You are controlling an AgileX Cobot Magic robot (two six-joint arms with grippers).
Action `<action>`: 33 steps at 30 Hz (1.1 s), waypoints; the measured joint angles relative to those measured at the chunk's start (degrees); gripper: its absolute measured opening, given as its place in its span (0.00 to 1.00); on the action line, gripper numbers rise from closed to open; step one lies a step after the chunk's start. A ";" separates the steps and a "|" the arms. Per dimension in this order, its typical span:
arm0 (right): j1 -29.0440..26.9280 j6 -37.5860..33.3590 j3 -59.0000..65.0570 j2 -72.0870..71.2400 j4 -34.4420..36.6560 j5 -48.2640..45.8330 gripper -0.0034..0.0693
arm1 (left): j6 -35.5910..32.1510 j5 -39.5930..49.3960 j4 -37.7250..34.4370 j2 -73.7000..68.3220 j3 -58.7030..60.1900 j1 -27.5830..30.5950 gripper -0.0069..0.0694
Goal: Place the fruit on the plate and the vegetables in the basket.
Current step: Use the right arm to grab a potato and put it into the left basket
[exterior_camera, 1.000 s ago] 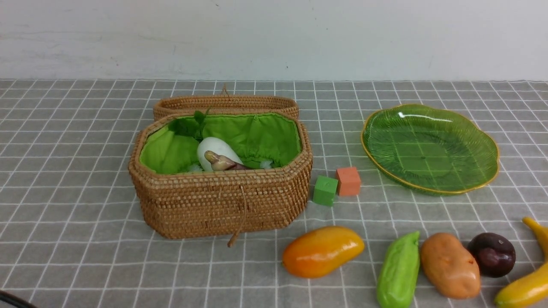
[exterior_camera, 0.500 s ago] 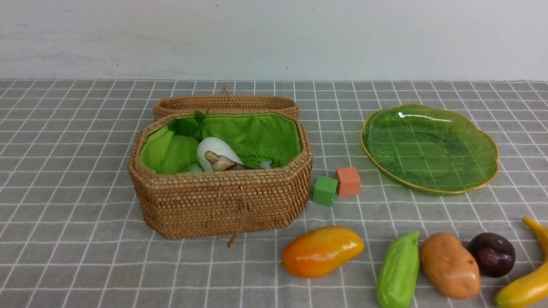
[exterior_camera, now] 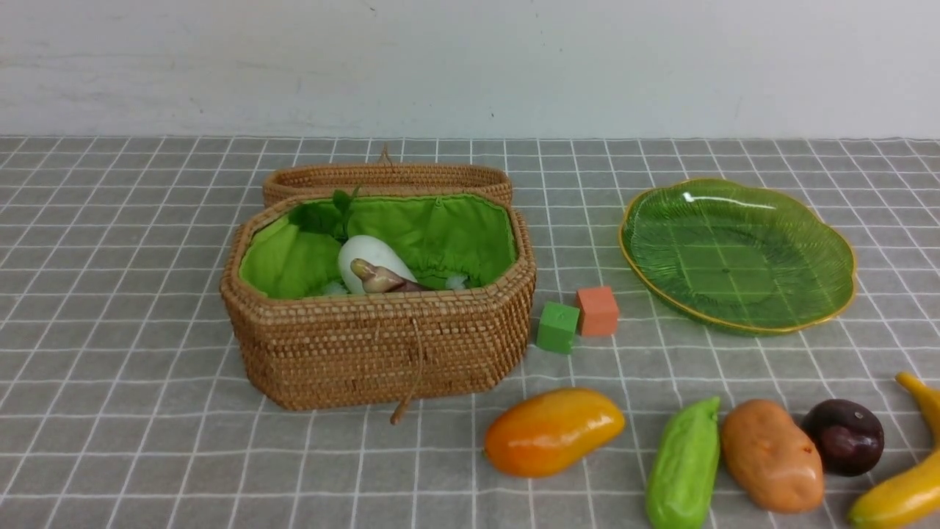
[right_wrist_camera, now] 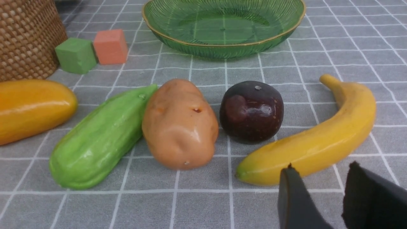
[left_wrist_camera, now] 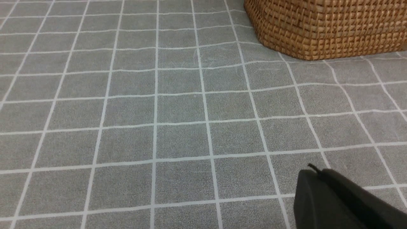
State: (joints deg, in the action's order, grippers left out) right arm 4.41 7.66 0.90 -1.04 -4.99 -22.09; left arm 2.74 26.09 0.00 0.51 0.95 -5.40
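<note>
- We see the basket (exterior_camera: 382,353) standing open with its lid (exterior_camera: 385,176) folded back behind it, so the green lining can take things from above.
- The radish (exterior_camera: 371,257) and the eggplant (exterior_camera: 385,279) lie inside, which puts 2 of the 4 vegetables where they belong.
- The plate (exterior_camera: 734,257) sits bare on the desk (exterior_camera: 147,367), to the right of the basket. None of the 3 fruits is on it yet.
- The other 5 pieces lie in a row along the near side of the desk. The mango (exterior_camera: 554,432) is nearest the basket, then the gourd (exterior_camera: 684,466) close against the potato (exterior_camera: 771,455), then the purple fruit (exterior_camera: 843,437), with the banana (exterior_camera: 903,485) outermost.
- Fruit and vegetables are mixed in that row, so we judge each pick must be sorted one by one.
- The green cube (exterior_camera: 558,327) and the orange cube (exterior_camera: 597,311) touch each other between basket and plate. They belong to neither group.
- The right fingers (right_wrist_camera: 295,200) are narrowly parted and hold nothing, low beside the banana's blunt end. We judge they are set for the fruit on that side, with the plate straight beyond.
- The left fingers (left_wrist_camera: 334,200) are pressed together and empty, low over bare desk near a basket corner, probably kept out of the way.
</note>
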 joint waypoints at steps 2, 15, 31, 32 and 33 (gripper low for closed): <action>0.00 0.00 0.00 0.00 0.00 0.00 0.38 | 0.00 -0.07 0.00 0.00 0.00 0.00 0.09; 0.00 0.40 0.58 0.00 0.51 5.12 0.38 | 0.00 -0.14 0.00 0.00 0.00 0.00 0.10; 0.07 21.45 -15.81 2.39 5.77 29.15 0.38 | 0.00 -0.14 0.00 0.00 0.00 0.00 0.13; 0.07 21.39 -22.80 5.47 4.99 22.09 0.38 | 0.00 -0.14 0.00 0.00 0.00 0.00 0.13; 0.07 20.97 -27.10 7.84 4.00 17.65 0.38 | 0.00 -0.14 0.00 0.00 0.00 0.00 0.13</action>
State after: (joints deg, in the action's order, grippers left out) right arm 4.48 28.63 -26.21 6.80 -0.99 -4.44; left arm 2.74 25.95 0.00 0.51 0.95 -5.40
